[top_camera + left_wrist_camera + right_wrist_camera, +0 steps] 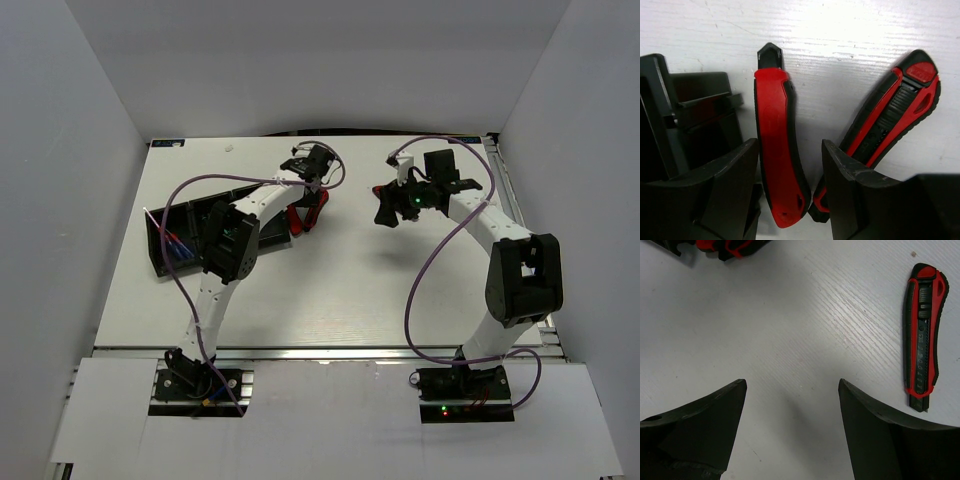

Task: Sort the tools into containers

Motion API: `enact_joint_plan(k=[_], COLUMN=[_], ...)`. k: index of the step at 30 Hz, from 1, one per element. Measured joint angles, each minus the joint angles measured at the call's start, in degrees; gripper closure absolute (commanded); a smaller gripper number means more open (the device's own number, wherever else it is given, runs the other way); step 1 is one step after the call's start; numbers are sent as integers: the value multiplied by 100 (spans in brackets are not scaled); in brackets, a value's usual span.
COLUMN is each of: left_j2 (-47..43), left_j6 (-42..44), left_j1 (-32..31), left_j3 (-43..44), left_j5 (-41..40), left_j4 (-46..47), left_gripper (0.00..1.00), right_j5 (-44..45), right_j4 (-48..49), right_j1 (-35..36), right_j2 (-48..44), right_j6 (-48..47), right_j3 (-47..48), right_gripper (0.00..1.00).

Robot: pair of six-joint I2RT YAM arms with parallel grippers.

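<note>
Two red-and-black cutters (777, 145) lying beside black tray (690, 120), third cutter (924, 335) lying apart

Bright even overhead light, faint soft shadows on the white tabletop (330, 290), glare washing its far part in left wrist view, close fingers (695, 435) dark and slightly blurred.

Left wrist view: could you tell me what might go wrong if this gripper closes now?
The open left gripper straddles one red cutter, but a second cutter ends right beside it, so the fingers might pinch or drag both. The tray wall beside one finger could get nudged.
</note>
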Motion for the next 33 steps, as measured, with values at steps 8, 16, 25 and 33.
enact_joint_plan(k=[8,16,25,33], left_j2=[22,179,188,149], left_j6=[-37,-35,-63,-98], left_j1=[-9,-4,46,92], left_j3=[-87,-90,-98,-166], left_j5=[0,-28,61,262], left_j4=[-7,-17,-55,-50], left_gripper=[35,34,35,36], right_j5=[-31,-48,-90,-96], right_j4=[4,4,7,7], right_j1=[-7,-31,-70,-79], right_j2=[0,0,-33,-33], right_j6=[4,20,24,24], right_j3=[0,0,-2,-2], right_gripper=[19,19,19,19])
